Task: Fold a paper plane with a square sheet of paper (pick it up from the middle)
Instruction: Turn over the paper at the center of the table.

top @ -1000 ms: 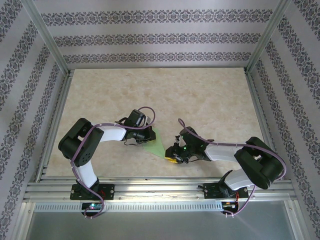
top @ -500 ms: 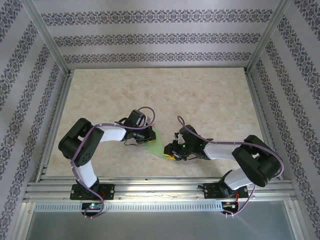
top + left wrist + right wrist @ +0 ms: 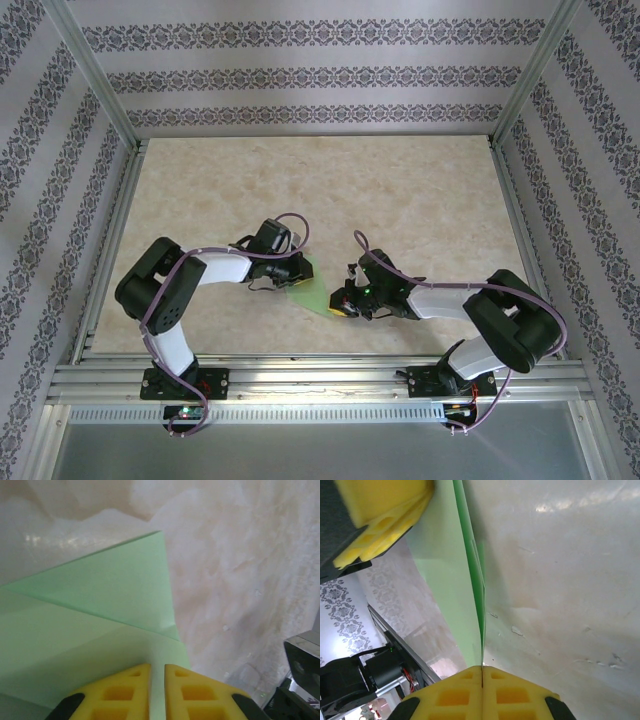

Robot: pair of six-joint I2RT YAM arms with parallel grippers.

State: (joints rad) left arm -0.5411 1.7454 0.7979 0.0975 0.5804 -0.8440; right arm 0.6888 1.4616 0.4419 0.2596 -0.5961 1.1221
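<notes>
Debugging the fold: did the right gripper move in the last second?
Yes, slightly: the right gripper edged away from the near rail, shut on the folded paper.

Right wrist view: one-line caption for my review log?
Right claw shut on the near edge of the folded green paper, left claw at its far end.

The right gripper (image 3: 482, 672) has its yellow foam jaws pressed together on the near edge of the thin pale green sheet of paper (image 3: 445, 585). The sheet stands nearly edge-on and runs from the jaws up to the top of the frame, with a darker folded layer along its right side. The glossy marbled beige bench (image 3: 560, 570) lies to the right. At top left, the left gripper (image 3: 417, 502) sits against the sheet.
</notes>
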